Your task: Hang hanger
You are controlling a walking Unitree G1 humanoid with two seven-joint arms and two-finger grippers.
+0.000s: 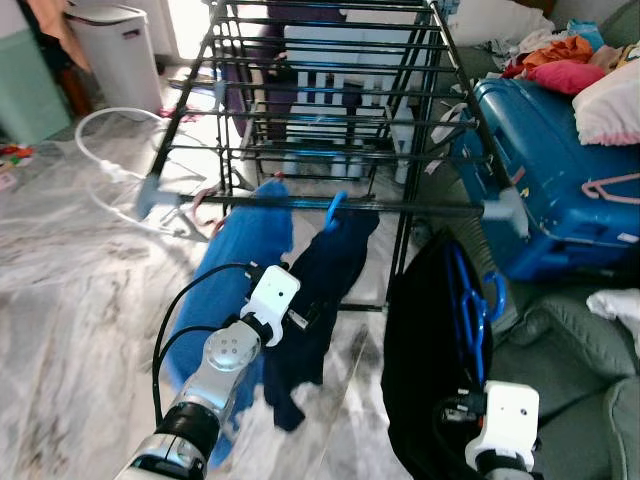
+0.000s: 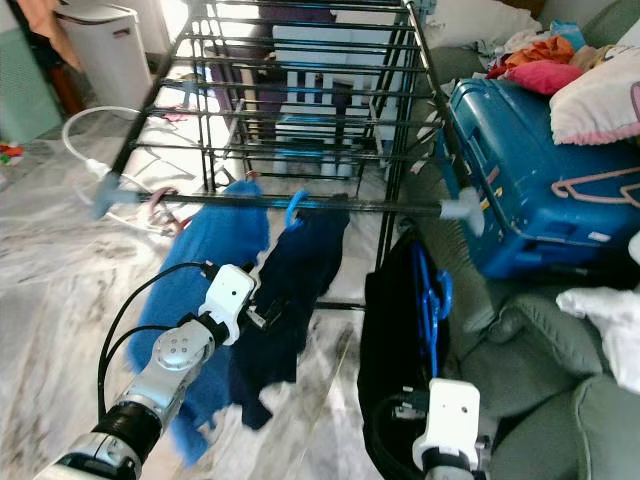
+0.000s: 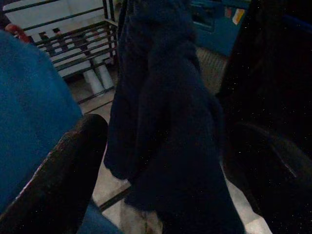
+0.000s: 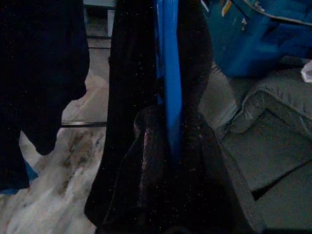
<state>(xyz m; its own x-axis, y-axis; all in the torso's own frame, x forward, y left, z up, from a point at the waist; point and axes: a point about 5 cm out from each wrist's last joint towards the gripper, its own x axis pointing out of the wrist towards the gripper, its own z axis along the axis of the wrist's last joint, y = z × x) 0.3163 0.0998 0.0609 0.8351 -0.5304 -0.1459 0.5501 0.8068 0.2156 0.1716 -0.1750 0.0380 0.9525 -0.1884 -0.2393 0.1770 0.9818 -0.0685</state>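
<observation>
Two garments already dangle from the front rail of the black wire drying rack (image 1: 330,110) in the middle of the head views, a fuzzy blue towel (image 1: 235,275) and a limp navy garment (image 1: 325,290) on its blue hook, while the blue plastic hanger (image 1: 472,305), draped in black cloth (image 1: 425,370), sits lower right, held up off the marble floor (image 1: 70,300) and short of that rail. Left wrist view: the left gripper (image 3: 161,190) has its thick black fingers spread wide either side of the navy garment, gripping nothing. Right wrist view: the right gripper (image 4: 170,151) is clamped on the hanger's smooth blue bar, probably to lift it onto the rail.
</observation>
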